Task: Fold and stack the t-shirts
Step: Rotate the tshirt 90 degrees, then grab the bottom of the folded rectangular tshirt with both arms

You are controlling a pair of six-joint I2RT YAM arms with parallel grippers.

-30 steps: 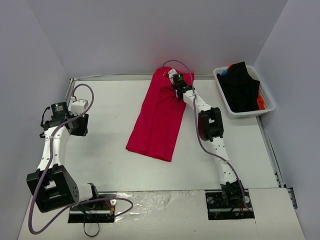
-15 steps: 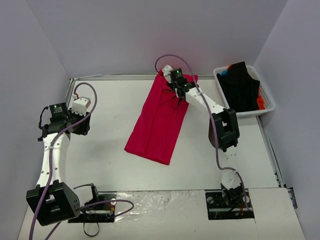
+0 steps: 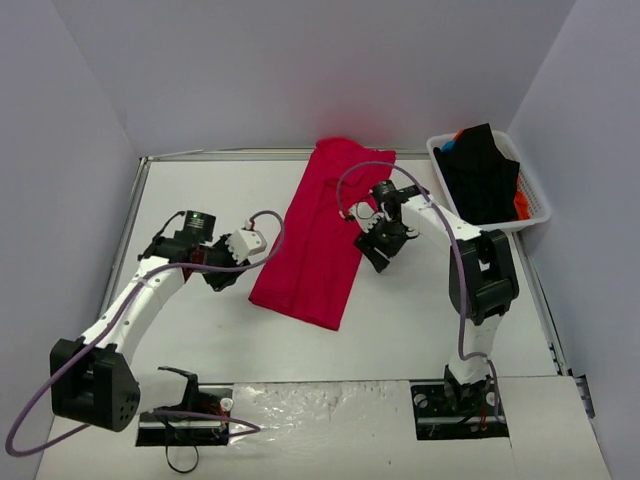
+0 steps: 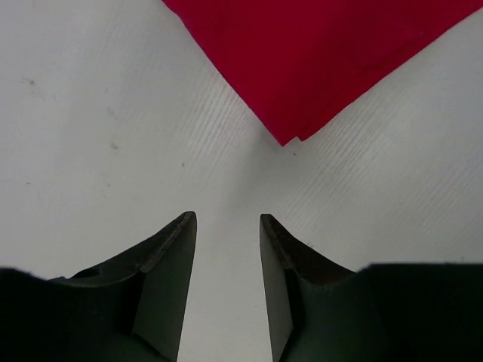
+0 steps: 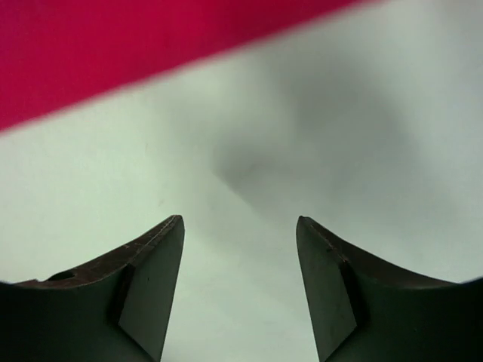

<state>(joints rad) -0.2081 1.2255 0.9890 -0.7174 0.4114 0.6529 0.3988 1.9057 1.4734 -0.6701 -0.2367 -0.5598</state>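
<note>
A crimson-red t-shirt (image 3: 320, 225) lies folded lengthwise into a long strip, running from the back wall down to the table's middle. My left gripper (image 3: 243, 246) hovers just left of the shirt's near left corner (image 4: 290, 136), jaws open and empty over bare table. My right gripper (image 3: 370, 252) sits beside the shirt's right edge (image 5: 113, 68), open with nothing between its fingers (image 5: 158, 279). More t-shirts (image 3: 480, 180), black with bits of orange and blue, are piled in the basket.
A white slatted basket (image 3: 538, 200) stands at the back right against the wall. Grey walls close in the table on three sides. A purple cable (image 3: 350, 180) from the right arm loops over the red shirt.
The right gripper let go of the shirt's far end, opened, and drew back to its right edge. The left arm swung in from the far left to the shirt's near left corner.
</note>
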